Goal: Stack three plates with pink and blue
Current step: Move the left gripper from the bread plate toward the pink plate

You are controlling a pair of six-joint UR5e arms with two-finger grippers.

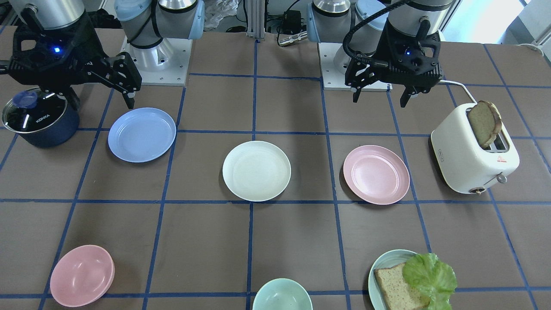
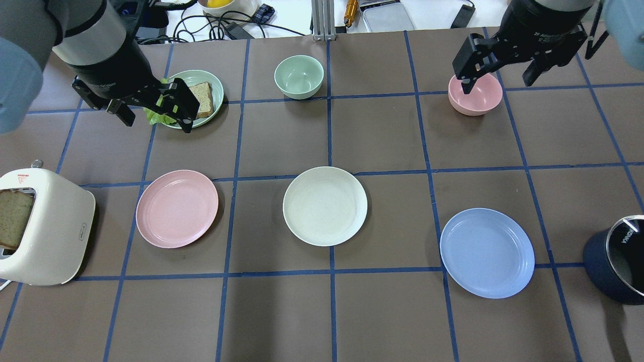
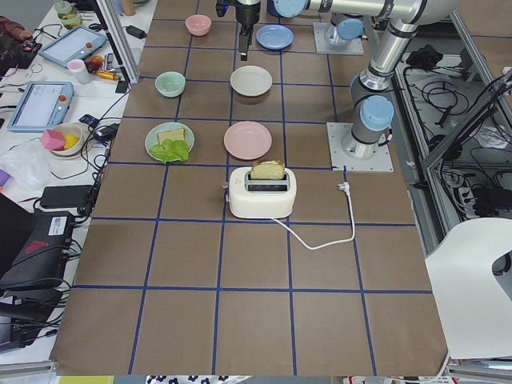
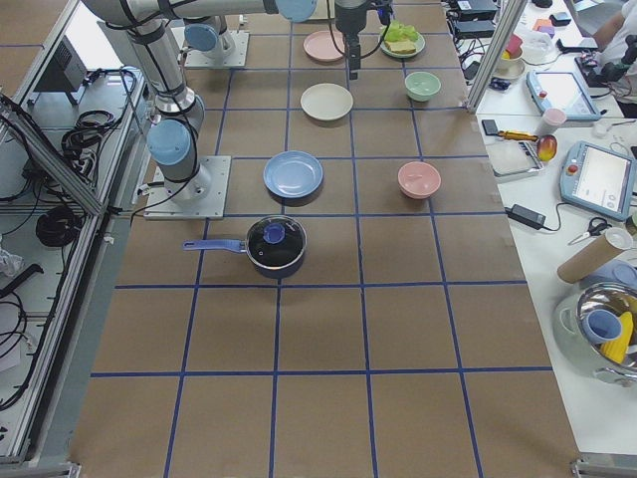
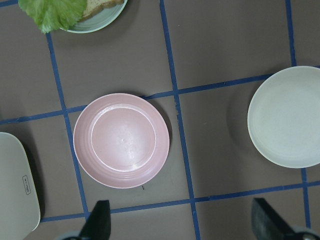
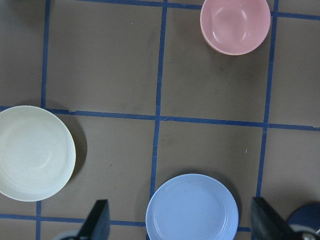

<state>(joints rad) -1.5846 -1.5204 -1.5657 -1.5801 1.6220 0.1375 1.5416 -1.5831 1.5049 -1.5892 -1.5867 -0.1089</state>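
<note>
Nothing stacked: all three plates lie flat on the bench [image 2: 382, 311], apart from each other.
- cream plate [image 2: 325, 206]: mid-bench, used as the reference below.
- pink plate [image 2: 177, 208]: robot's left of the cream plate, level with it, clear gap between them.
- blue plate [image 2: 487, 253]: robot's right of the cream plate, a bit nearer the robot, clear gap.
- left tool [image 2: 156, 122]: in the air on the pink-plate side of the cream plate. Fingers spread wide, nothing between them. Its wrist view looks straight down on the pink plate, cream plate at the frame edge.
- right tool [image 2: 497, 85]: in the air on the blue-plate side of the cream plate. Fingers also spread wide, nothing held. Its wrist view has the blue plate between the fingertips, well below them.

Other items:
- toaster [image 2: 45, 234]: past the pink plate from the cream plate, bread slice [image 2: 14, 217] sticking out of a slot.
- navy pot [image 2: 616, 266] with a glass lid: past the blue plate from the cream plate.
- mint bowl [image 2: 299, 76]: across the cream plate from the robot.
- pink bowl [image 2: 475, 95]: same far row, toward the robot's right.
- teal plate [image 2: 219, 90] with bread and lettuce: same far row, toward the robot's left.
</note>
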